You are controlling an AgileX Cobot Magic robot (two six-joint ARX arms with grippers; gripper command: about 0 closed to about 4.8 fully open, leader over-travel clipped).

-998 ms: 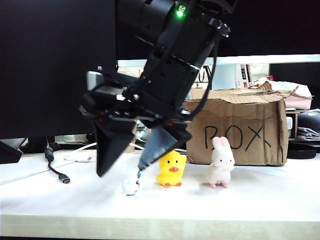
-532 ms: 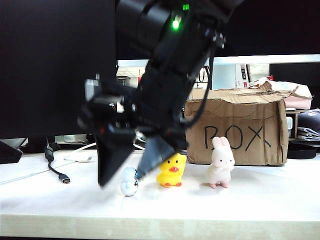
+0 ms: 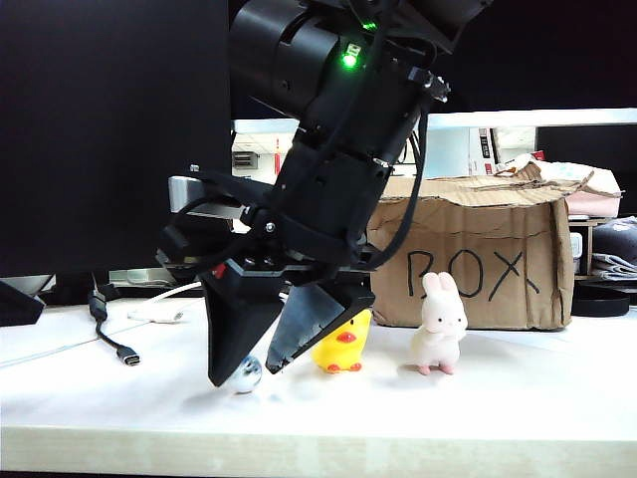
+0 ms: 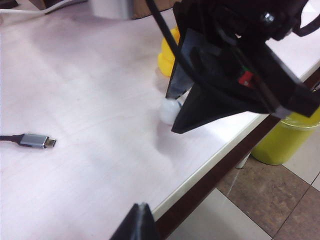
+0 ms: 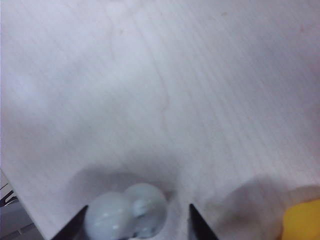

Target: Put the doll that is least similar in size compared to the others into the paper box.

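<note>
The doll [image 3: 247, 374] is a tiny white rounded figure on the table, left of the yellow duck [image 3: 343, 349] and the pink-white rabbit [image 3: 439, 324]. My right gripper [image 3: 245, 376] reaches across and points down over it, one black finger on each side. In the right wrist view the doll [image 5: 127, 215] lies between the fingertips; one tip touches it and a gap shows at the other, so the right gripper [image 5: 136, 220] stands open. The paper box [image 3: 478, 259], marked "BOX", stands behind the rabbit. My left gripper [image 4: 138, 220] is shut and empty near the table's front edge.
A USB cable [image 3: 114, 344] lies on the table at the left. The duck [image 4: 167, 55] stands just beside the right gripper's far finger. A yellow bin [image 4: 285, 140] stands on the floor below the table's front edge [image 4: 210, 165].
My right gripper has sunk to the table and its fingers have drawn in around the doll. The doll has shifted slightly left and sits lower. The left arm is still.
</note>
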